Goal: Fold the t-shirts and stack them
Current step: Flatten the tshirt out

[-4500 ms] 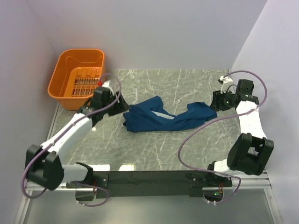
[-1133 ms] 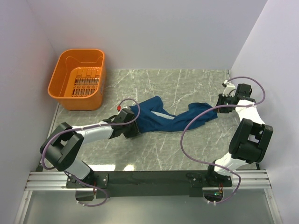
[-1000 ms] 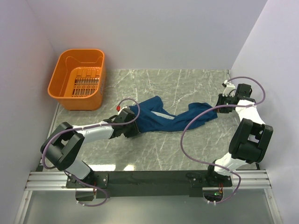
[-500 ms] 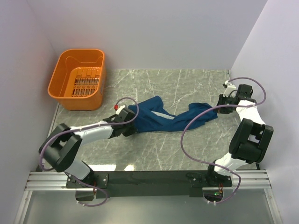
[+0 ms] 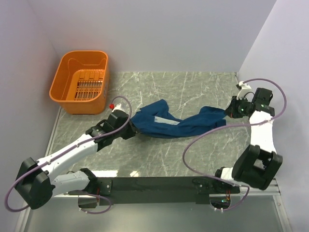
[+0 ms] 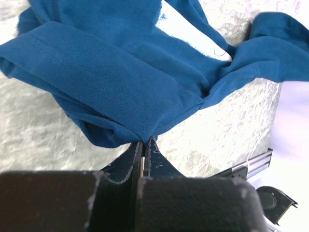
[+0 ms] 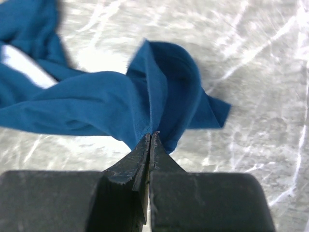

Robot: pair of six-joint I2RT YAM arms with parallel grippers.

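Note:
The dark blue t-shirt (image 5: 174, 123) stretches in a crumpled band across the middle of the marble table, a strip of its pale print (image 5: 161, 120) showing. My left gripper (image 5: 131, 126) is shut on the shirt's left end; in the left wrist view the cloth (image 6: 111, 82) bunches right at the closed tips (image 6: 144, 140). My right gripper (image 5: 231, 111) is shut on the shirt's right end, and the right wrist view shows folds of the t-shirt (image 7: 159, 92) pinched at its tips (image 7: 151, 135). The shirt hangs slightly taut between both grippers.
An orange plastic basket (image 5: 79, 81) stands at the back left corner. Walls close in the table (image 5: 183, 87) at the back, left and right. The black rail (image 5: 159, 184) with the arm bases runs along the near edge.
The left gripper closed on the shirt's left end after moving toward the near edge. The right arm held the right end nearly in place.

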